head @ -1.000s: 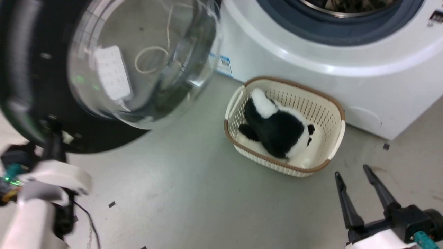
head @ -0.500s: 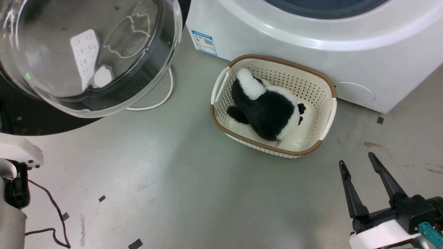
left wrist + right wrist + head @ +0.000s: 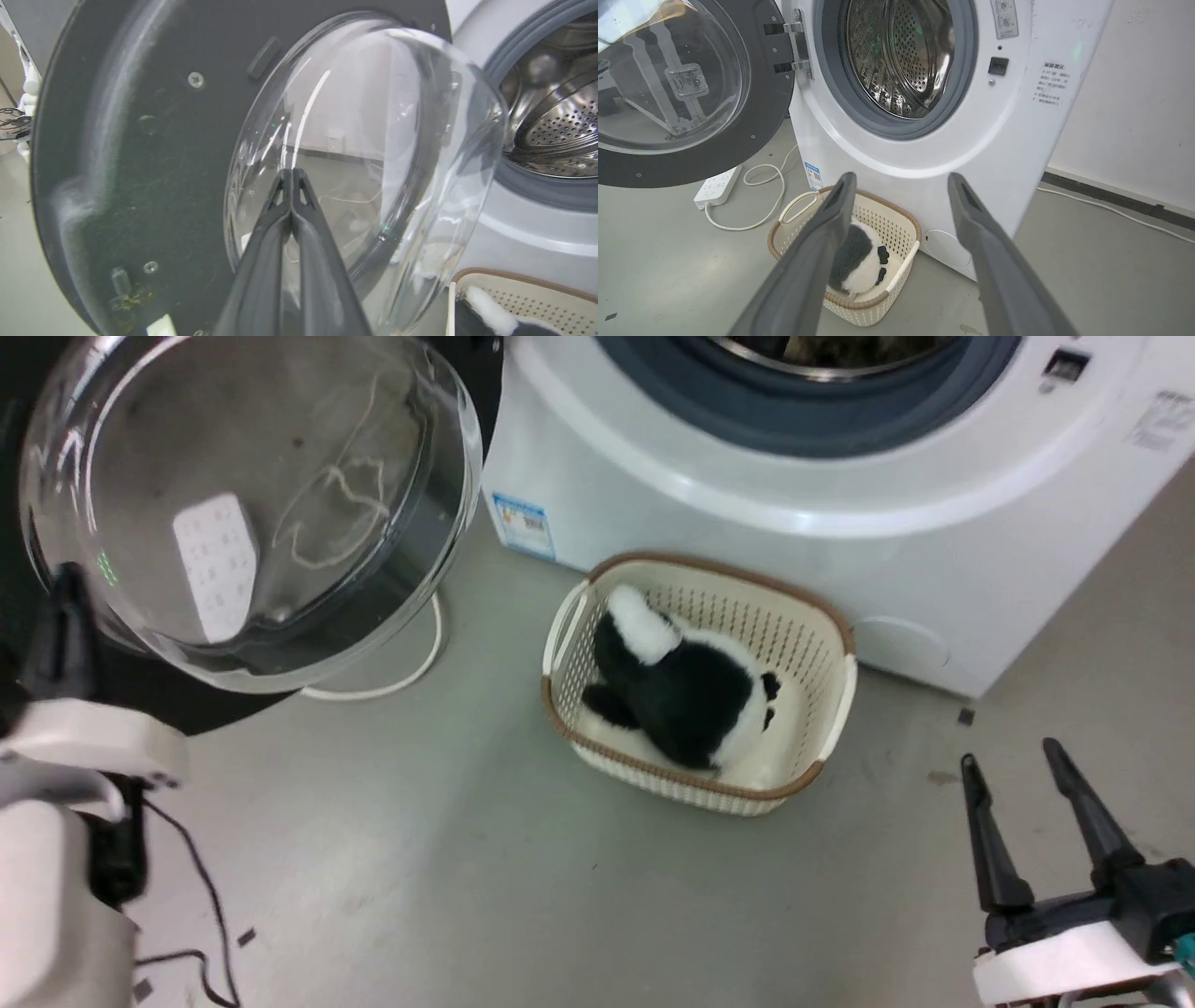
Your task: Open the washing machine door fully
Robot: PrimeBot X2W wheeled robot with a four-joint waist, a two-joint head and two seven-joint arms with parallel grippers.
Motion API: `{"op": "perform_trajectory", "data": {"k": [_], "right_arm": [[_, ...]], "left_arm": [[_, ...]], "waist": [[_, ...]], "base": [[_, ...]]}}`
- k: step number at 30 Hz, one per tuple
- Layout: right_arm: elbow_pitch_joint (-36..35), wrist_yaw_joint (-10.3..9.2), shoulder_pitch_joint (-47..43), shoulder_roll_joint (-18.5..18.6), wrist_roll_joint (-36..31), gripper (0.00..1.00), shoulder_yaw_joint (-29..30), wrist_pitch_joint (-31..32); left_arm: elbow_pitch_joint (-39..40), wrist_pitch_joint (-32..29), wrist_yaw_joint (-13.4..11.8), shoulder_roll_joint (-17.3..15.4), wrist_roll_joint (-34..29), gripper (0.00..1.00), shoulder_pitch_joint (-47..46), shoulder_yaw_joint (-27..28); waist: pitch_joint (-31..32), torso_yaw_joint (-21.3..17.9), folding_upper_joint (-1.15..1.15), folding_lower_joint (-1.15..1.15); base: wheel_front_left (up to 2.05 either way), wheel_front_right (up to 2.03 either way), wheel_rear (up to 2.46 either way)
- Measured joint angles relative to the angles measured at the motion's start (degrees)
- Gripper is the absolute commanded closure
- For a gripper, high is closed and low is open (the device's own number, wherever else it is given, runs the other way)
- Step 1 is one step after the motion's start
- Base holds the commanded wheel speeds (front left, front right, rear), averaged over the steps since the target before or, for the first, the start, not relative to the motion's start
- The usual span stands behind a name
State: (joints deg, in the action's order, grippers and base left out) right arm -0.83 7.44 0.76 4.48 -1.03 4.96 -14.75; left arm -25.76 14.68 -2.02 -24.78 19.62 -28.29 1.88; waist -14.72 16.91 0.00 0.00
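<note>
The washing machine door [image 3: 252, 504] is shown standing open at the upper left of the head view, left of the washing machine [image 3: 747, 523], with its black rim cut off by the frame. A white power strip [image 3: 215, 569] and its cable [image 3: 411, 663] are seen distorted through the bulging glass. A blue label sticker [image 3: 523, 525] is fixed low on the white front, its print too small to be read. A cream basket [image 3: 836, 644] holding a black-and-white plush toy [image 3: 681, 695] is set just before the machine. The right gripper [image 3: 1012, 753] is held at the lower right, fingers spread and empty. The left gripper [image 3: 67, 588] is seen as one dark shape before the door's rim.

In the left wrist view, that gripper's fingers are pressed together in front of the glass; whether it is touched cannot be told. The perforated drum [image 3: 556, 126] is partly shown at right.

In the right wrist view, the door is held on its metal hinge [image 3: 799, 42], turned well away from the drum opening. A printed panel [image 3: 1052, 84] on the machine's front cannot be made out. A round cap [image 3: 943, 247] is seen beside the basket.
</note>
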Motion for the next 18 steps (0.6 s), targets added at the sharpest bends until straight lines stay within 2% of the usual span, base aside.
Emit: {"op": "perform_trajectory", "data": {"k": [8, 11, 12, 17, 18], "right_arm": [[-1.34, 0.0, -0.33, -0.99, -0.69, 0.0, 2.02, 0.0], [-1.98, 0.01, -0.71, -1.14, -0.78, 0.0, 1.44, 0.0], [-2.7, 0.0, -1.79, -1.25, -1.02, 0.0, 1.08, 0.0], [-3.27, 0.0, -3.26, -1.33, 0.3, 0.0, 0.98, 0.0], [-3.27, 0.0, -4.36, -1.33, 1.56, 0.0, 0.73, 0.0]], "left_arm": [[15.78, 0.0, -0.42, 6.57, -2.37, 1.0, 11.99, -0.59], [20.04, 0.0, -0.91, 8.05, -3.01, 1.0, 16.6, -1.32], [22.62, 0.0, -1.36, 9.46, -4.87, 1.0, 20.64, -3.91], [24.23, -0.01, -2.75, 12.2, -7.38, 1.0, 25.39, -8.04], [24.05, 0.0, -3.47, 14.0, -8.23, 1.0, 26.91, -9.67]], "waist": [[7.36, -3.18, 0.0, -0.01], [9.7, -5.34, 0.0, -0.01], [11.7, -7.58, 0.0, -0.02], [14.13, -11.13, 0.0, -0.01], [14.86, -12.96, 0.0, -0.01]], "base": [[0.0, 0.0, 0.0], [0.0, 0.0, 0.0], [0.0, 0.0, 0.0], [0.0, 0.0, 0.0], [0.0, 0.0, 0.0]]}}
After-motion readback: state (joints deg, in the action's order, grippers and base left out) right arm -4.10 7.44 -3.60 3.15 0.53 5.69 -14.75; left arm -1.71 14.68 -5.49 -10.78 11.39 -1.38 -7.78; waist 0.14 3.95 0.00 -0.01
